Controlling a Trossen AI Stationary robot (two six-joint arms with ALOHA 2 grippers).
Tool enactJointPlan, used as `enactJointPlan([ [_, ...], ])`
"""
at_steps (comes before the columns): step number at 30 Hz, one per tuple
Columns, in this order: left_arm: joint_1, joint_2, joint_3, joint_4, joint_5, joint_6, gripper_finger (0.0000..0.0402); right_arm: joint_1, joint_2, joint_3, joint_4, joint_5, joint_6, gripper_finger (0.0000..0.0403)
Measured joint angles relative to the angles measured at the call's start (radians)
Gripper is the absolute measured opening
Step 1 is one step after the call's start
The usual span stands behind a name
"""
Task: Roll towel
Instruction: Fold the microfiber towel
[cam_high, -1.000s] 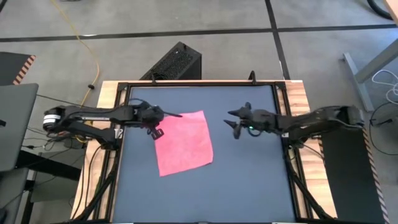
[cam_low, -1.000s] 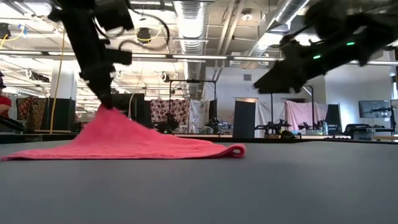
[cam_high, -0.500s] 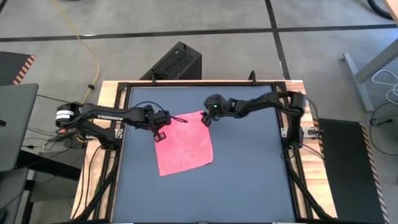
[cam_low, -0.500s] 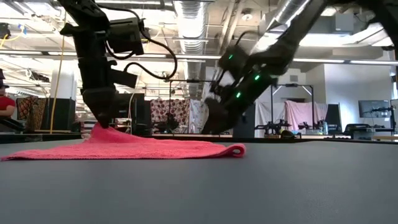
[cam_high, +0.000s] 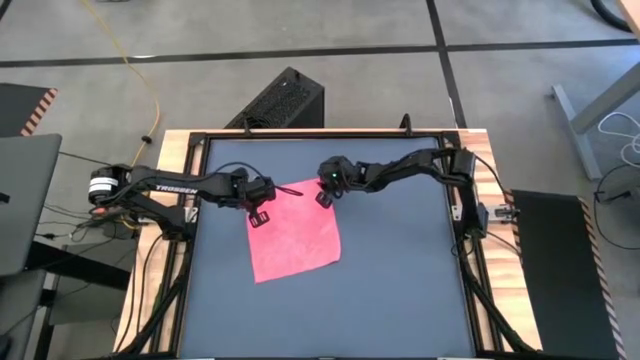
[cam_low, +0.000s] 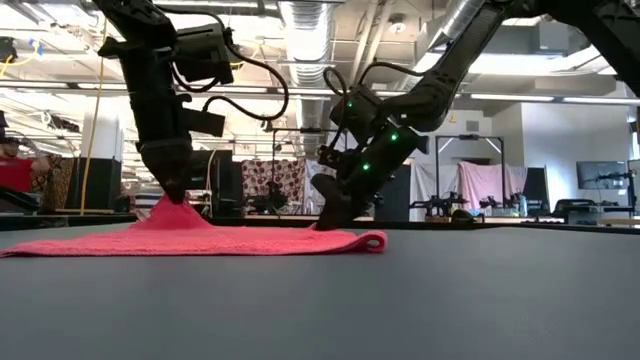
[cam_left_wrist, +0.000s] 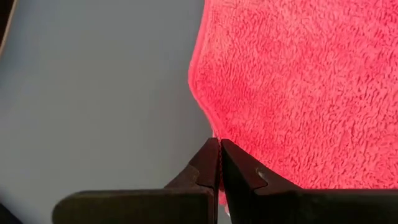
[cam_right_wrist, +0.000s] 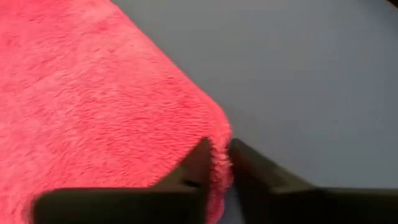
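Left claw (cam_high: 268, 190) at the towel's far-left corner, fingers (cam_left_wrist: 208, 165) clenched on a pinch of the edge; corner lifted into a small peak off the tabletop (cam_high: 400, 280), as seen in the low view. Towel (cam_high: 295, 230) spread flat otherwise, bright pink, lying left of the tabletop's centre and nearer its far side, turned slightly askew. Right claw (cam_high: 325, 195) reaching across to the towel's far-right corner, tips down at the cloth. Fingers (cam_right_wrist: 193, 165) astride the corner's edge with a narrow gap between them, fabric showing in the gap; apparently grasping the corner, though hard to say from the wrist view how firmly. That corner low, barely raised off the tabletop.
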Motion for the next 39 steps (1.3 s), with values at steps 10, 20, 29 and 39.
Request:
enactJointPlan([
  [10, -0.041, -0.196, 0.000, 0.061, 0.024, 0.024, 0.0000, 0.050, -0.284, -0.002, -0.144, -0.008, -0.106, 0.0025],
  [20, -0.165, -0.521, 0.000, 0.125, 0.116, 0.025, 0.0000, 0.173, -0.580, -0.004, -0.337, -0.014, -0.153, 0.0026],
  [29, -0.320, -0.614, 0.001, 0.217, 0.178, 0.049, 0.0000, 0.300, -0.771, -0.003, -0.432, -0.014, -0.122, 0.0021],
  [39, -0.461, -0.614, 0.001, 0.477, 0.264, 0.144, 0.0000, 0.464, -0.887, -0.003, -0.435, -0.014, -0.118, 0.0022],
])
